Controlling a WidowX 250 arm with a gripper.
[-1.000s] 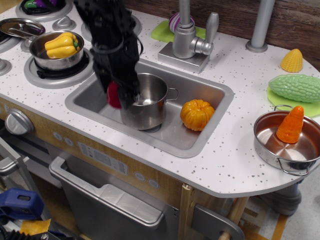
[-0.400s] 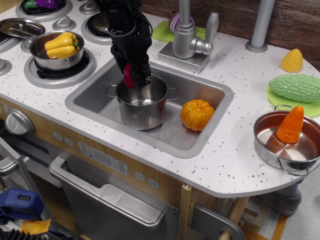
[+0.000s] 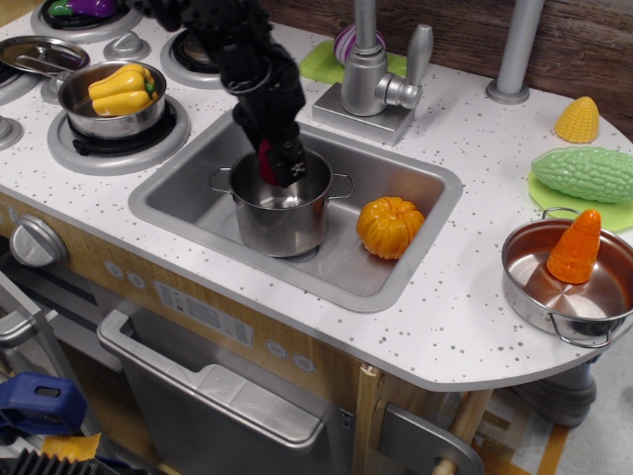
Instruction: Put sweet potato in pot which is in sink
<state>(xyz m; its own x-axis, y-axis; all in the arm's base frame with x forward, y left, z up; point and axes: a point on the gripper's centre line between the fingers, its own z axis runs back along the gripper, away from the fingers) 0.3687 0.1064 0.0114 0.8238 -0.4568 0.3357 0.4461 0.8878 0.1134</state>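
The steel pot (image 3: 282, 220) with two loop handles stands upright in the grey sink (image 3: 415, 183). My black gripper (image 3: 280, 165) reaches down from the upper left into the pot's mouth. It is shut on the dark red sweet potato (image 3: 267, 161), which shows as a red patch between the fingers, just inside the pot's rim. Most of the sweet potato is hidden by the fingers.
An orange pumpkin (image 3: 390, 226) lies in the sink right of the pot. The faucet (image 3: 371, 69) stands behind the sink. A bowl-like pot with a yellow pepper (image 3: 119, 91) sits on the left burner. A shallow pan with an orange carrot (image 3: 574, 249) sits at the right.
My gripper carried the sweet potato from the pot's front left up and over the rim. It has now lowered a little into the pot's mouth.
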